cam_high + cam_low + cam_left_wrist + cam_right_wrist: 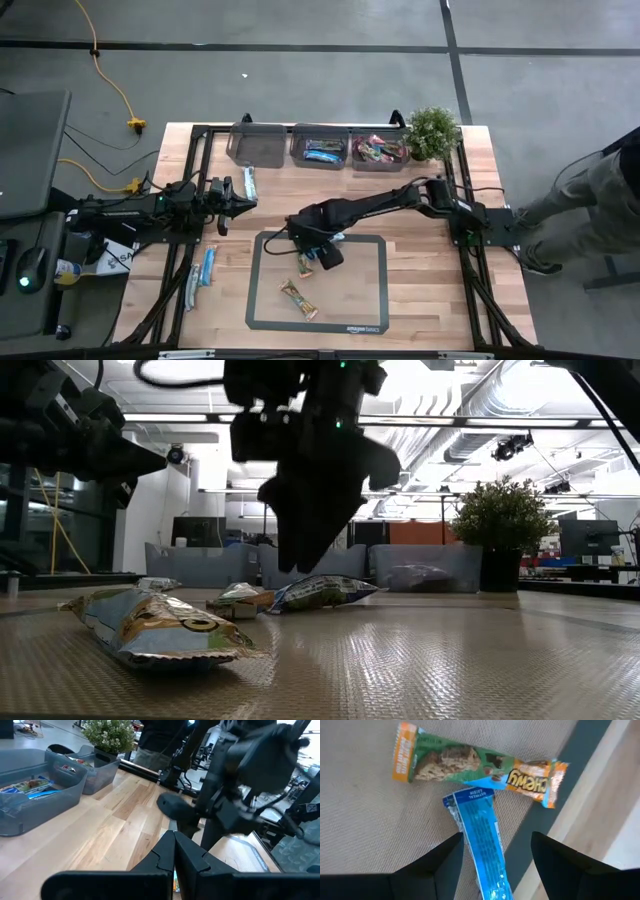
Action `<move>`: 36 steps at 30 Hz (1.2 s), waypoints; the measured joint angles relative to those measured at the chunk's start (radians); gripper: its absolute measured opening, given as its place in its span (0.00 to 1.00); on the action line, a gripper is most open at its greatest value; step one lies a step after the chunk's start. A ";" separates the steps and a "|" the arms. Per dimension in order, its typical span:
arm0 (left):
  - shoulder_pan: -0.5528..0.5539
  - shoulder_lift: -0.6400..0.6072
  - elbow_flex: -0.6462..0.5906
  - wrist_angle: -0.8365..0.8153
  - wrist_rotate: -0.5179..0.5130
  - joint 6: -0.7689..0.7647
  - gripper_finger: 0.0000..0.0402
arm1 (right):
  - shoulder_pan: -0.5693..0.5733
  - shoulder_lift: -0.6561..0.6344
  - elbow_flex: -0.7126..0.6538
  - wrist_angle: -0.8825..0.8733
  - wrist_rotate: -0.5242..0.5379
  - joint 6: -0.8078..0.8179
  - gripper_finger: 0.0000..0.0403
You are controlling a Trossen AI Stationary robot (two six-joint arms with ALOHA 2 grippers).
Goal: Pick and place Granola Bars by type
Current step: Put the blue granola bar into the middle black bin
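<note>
My right gripper [497, 839] [322, 250] is open and hangs over the grey mat [370, 300], pointing down. Its fingers stand on either side of a bright blue bar [481, 832] lying flat on the mat; I see no plain touch. The blue bar's far end lies against a green-and-orange chewy bar [470, 762] [305, 263]. Another bar [298, 298] [150, 628] lies nearer the mat's near edge. My left gripper [174, 840] [243, 202] is shut, holds nothing that shows and hovers by the table's left side.
Three clear grey bins [257, 145] [320, 148] [378, 148] line the far edge, two with bars in them, beside a potted plant [432, 132]. Loose bars lie on the wood left of the mat [250, 182] [208, 265] [192, 287]. A person's legs [590, 195] show at the right.
</note>
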 joint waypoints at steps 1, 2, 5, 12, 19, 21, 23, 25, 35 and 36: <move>0.000 0.000 0.000 0.000 0.000 0.000 0.00 | 0.000 0.008 0.000 0.005 -0.006 0.008 0.55; 0.000 0.000 0.000 0.000 0.000 0.000 0.00 | 0.000 0.019 0.000 0.006 -0.012 0.015 0.55; 0.000 0.000 0.000 0.000 0.000 0.000 0.00 | 0.001 0.047 0.000 0.004 -0.017 0.017 0.55; 0.000 0.000 0.000 0.000 0.000 0.000 0.00 | 0.001 0.062 0.000 0.016 -0.026 0.018 0.55; 0.000 0.000 0.000 0.000 0.000 0.000 0.00 | 0.001 0.071 0.002 0.022 -0.054 0.019 0.52; 0.000 0.000 0.000 0.000 0.000 0.000 0.00 | 0.002 0.075 0.003 0.016 -0.056 0.020 0.49; 0.000 0.000 0.000 0.000 0.000 0.000 0.00 | 0.004 0.079 0.005 0.012 -0.060 0.020 0.46; 0.000 0.000 0.000 0.000 0.000 0.000 0.00 | 0.005 0.079 0.004 0.010 -0.066 0.019 0.43; 0.000 0.000 0.000 0.000 0.000 0.000 0.00 | 0.006 0.081 0.003 0.006 -0.073 0.039 0.28; 0.000 0.000 0.000 0.000 0.000 0.000 0.00 | 0.006 0.081 0.003 0.006 -0.071 0.040 0.27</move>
